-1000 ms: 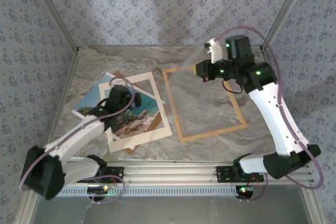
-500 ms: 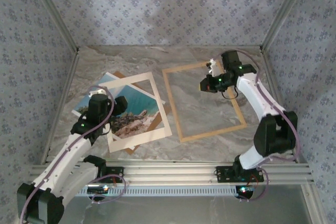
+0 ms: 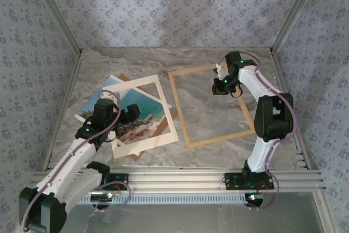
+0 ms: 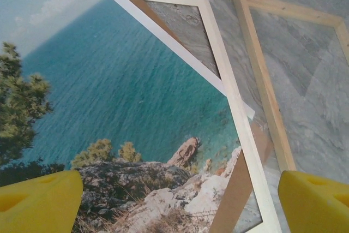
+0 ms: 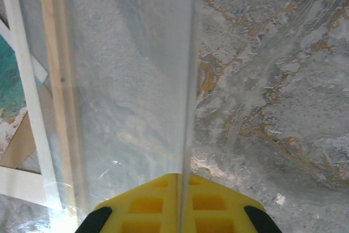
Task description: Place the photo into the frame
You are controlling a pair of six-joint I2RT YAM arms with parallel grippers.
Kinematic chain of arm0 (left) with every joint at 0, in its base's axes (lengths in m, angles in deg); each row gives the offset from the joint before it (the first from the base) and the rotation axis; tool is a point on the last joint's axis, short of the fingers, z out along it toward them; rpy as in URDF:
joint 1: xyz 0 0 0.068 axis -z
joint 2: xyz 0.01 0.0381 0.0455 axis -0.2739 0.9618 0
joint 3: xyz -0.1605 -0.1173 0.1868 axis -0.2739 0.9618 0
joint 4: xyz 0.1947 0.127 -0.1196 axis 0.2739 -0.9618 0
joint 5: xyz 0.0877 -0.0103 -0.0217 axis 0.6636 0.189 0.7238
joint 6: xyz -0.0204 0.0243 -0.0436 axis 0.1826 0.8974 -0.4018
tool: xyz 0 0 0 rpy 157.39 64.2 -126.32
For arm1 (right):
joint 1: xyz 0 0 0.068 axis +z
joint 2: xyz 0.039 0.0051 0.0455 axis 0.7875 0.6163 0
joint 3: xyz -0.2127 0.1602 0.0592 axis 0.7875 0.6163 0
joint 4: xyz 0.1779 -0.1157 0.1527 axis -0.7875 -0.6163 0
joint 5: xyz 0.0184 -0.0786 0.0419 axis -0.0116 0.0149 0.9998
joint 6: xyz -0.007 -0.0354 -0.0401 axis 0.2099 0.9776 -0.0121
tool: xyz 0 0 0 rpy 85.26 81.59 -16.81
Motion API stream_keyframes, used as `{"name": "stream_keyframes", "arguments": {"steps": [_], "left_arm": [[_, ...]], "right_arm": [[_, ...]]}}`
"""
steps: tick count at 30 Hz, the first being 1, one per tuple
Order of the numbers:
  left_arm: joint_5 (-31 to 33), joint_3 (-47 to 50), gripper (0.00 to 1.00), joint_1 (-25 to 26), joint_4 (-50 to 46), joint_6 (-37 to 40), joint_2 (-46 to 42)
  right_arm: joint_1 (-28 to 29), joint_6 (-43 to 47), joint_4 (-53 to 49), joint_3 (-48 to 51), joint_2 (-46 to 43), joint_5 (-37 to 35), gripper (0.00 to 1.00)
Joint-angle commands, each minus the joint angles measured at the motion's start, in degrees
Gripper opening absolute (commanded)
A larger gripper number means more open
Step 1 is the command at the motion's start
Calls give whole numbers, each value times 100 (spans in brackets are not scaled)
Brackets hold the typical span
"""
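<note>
Top external view: on the marble table the photo lies face up at left, outside the frame and under a cream mat, both resting on a brown backing board; the photo sits askew to the mat, its pale-sky corner projecting past the mat's left side and its rocks toward the near edge; the frame lies flat just right of the mat, its long sides running far to near and leaning rightward at the near end; the left gripper hovers over the mat opening; the right gripper is at the frame's far right corner. Left wrist view: two yellow fingertips stand wide apart above the print with nothing between them; turquoise sea fills the centre, trees at left, cliff below; the photo's white margin runs obliquely under the mat's right strip, with a narrow gap of table before the frame's wooden rail. Right wrist view: the yellow fingers are closed on the edge of a clear pane, which spreads left across the view; the frame rail, the mat and a sliver of teal print lie at left.
</note>
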Motion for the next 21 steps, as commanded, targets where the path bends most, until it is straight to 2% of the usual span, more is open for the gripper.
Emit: {"name": "stream_keyframes", "arguments": {"steps": [1,21], "left_arm": [[-285,30,93,-26,217,107,46],[-568,-59,94,97,588,94,577]], "right_arm": [[-31,129,-193,-150,134,-253,0],[-149,-38,266,31,317,-86,0]]}}
